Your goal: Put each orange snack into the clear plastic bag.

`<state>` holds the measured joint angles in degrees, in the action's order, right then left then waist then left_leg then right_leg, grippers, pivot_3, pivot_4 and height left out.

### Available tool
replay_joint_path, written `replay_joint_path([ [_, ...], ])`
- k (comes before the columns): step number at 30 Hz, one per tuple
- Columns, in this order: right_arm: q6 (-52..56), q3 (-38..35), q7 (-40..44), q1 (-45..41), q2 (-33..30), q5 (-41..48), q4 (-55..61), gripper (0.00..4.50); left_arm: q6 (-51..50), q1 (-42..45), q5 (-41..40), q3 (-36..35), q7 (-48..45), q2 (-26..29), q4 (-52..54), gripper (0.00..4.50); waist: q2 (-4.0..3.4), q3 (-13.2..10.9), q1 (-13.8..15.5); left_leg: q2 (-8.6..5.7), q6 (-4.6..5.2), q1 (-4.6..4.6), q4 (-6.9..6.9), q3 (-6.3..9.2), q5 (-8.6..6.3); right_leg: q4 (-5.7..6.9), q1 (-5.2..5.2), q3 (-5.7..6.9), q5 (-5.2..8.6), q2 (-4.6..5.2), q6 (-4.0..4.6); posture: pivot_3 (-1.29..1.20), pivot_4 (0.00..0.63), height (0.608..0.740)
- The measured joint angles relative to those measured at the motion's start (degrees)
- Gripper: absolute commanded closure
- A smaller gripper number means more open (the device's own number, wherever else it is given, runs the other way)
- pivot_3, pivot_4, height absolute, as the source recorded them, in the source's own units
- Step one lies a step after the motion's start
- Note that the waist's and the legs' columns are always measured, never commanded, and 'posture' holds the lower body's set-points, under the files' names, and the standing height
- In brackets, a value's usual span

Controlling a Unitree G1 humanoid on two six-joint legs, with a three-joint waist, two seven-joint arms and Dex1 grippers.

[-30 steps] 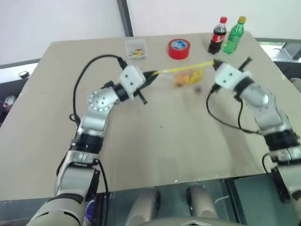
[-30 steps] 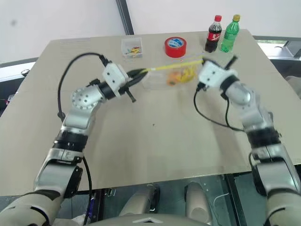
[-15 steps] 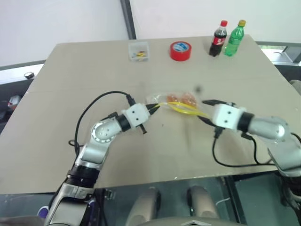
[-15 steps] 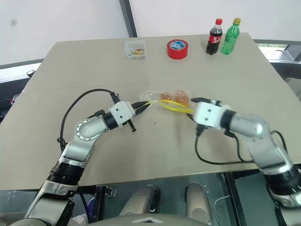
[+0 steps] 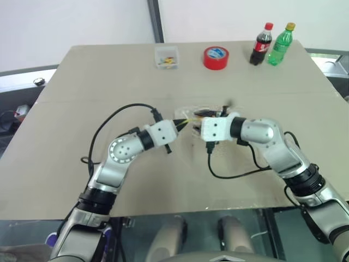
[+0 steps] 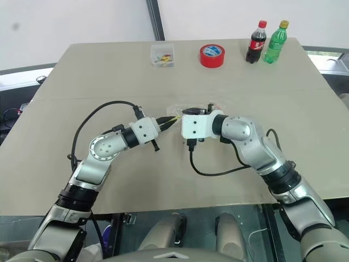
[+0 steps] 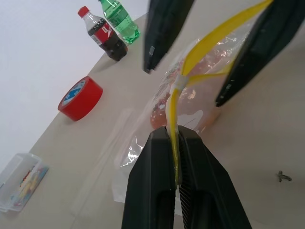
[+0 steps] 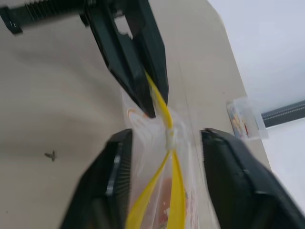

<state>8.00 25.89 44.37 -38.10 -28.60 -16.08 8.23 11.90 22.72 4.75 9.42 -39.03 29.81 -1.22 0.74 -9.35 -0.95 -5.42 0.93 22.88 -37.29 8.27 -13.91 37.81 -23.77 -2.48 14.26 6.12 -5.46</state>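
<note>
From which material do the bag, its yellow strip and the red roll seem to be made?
The bag looks like thin clear plastic: it is see-through, wrinkled and shiny. Its yellow strip seems a stiffer, smooth opaque plastic that keeps a curved band shape. The red roll looks like glossy adhesive tape wound on a core, though the core material cannot be told.

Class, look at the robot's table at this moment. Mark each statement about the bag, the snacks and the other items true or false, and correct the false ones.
1. The left gripper is shut on the yellow seal strip of the clear plastic bag. True.
2. The right gripper has its fingers clamped tight on the strip. False: its fingers stand apart, either side of the strip.
3. Orange snacks lie inside the bag. True.
4. The red tape roll sits in the bag. False: it stands apart at the table's far side.
5. The cola bottle lies on its side. False: it stands upright beside the green bottle.
</note>
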Motion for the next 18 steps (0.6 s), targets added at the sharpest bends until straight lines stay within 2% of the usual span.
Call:
replay_joint_path([
  [18,-1.2,-0.1,-0.2,-0.5,2.5,-2.0,-1.3,3.61,1.0,-0.5,0.7,0.0,0.8,0.1,0.4,4.50,0.00,0.0,-0.1,0.01,0.00,-0.01,0.00,0.00,0.00,0.05,-0.02,0.00,0.00,-0.01,0.00,0.00,0.150,0.740],
])
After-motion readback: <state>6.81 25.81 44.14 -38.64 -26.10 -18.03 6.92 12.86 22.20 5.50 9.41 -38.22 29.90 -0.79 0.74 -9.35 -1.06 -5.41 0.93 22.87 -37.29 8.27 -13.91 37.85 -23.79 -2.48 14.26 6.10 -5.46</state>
